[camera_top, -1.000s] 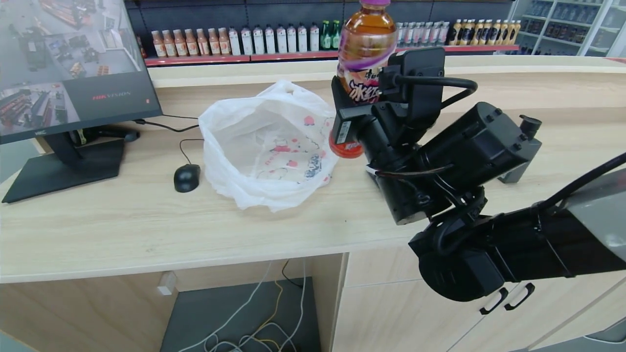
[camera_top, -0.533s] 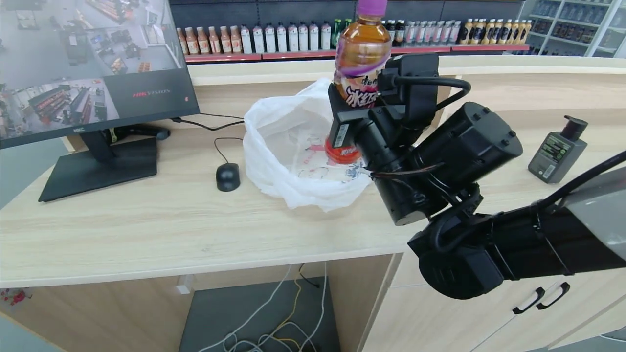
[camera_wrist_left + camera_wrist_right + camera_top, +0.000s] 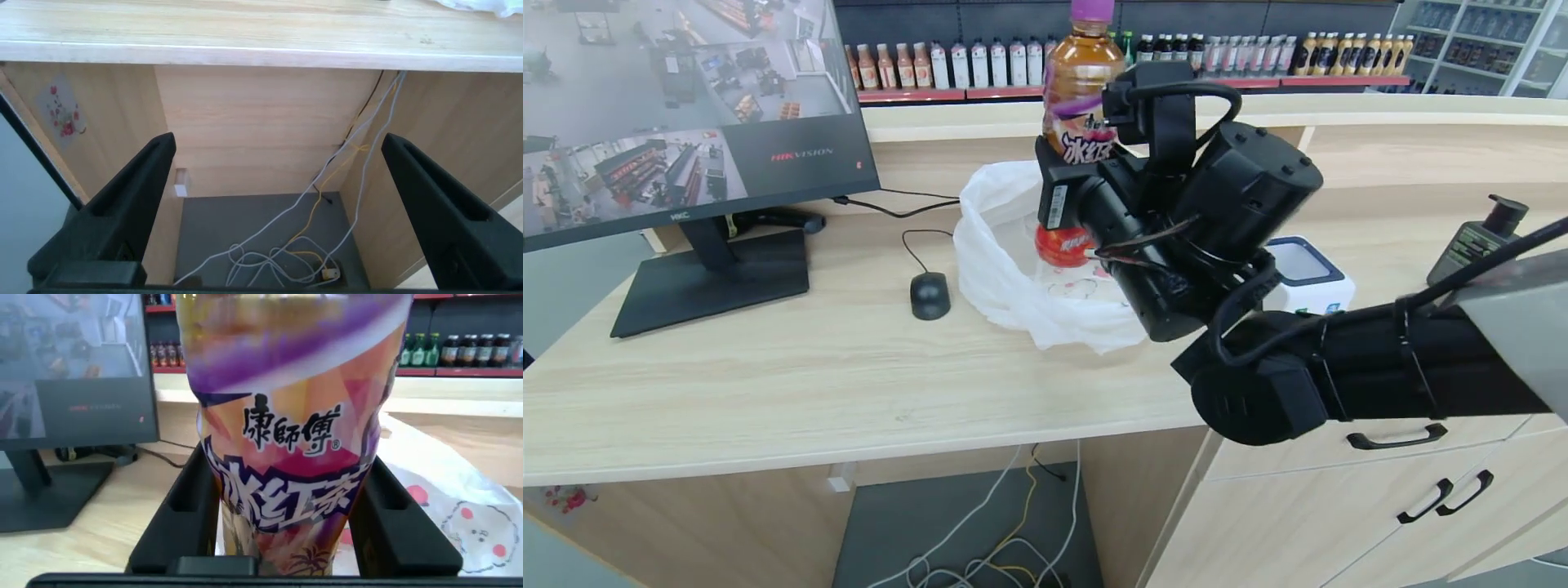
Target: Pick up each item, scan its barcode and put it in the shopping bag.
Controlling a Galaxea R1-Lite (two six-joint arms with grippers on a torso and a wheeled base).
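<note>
Gripping the bottle by its lower half, the right claw holds it upright above the open mouth of the white shopping bag, seen from the head view. The bottle has amber drink, a purple cap and a red base, and that base sits inside the outline of the bag's rim. The bag stands on the pale wooden bench, with a black mouse just beside it and a monitor farther to the robot's left. On the other side of the arm, a white box with a blue-edged top is on the bench, and a dark pump bottle is well apart toward the right edge. A shelf of drinks runs along the back wall.

From the left wrist view, the left claw is spread wide with nothing between its black fingers. It sits slightly higher than the bench top, facing the wooden panel underneath and a tangle of cables.

From the right wrist view, the bottle's label fills the gap between the two fingers, which press against either side of it. The monitor and the bag's printed plastic show behind.
</note>
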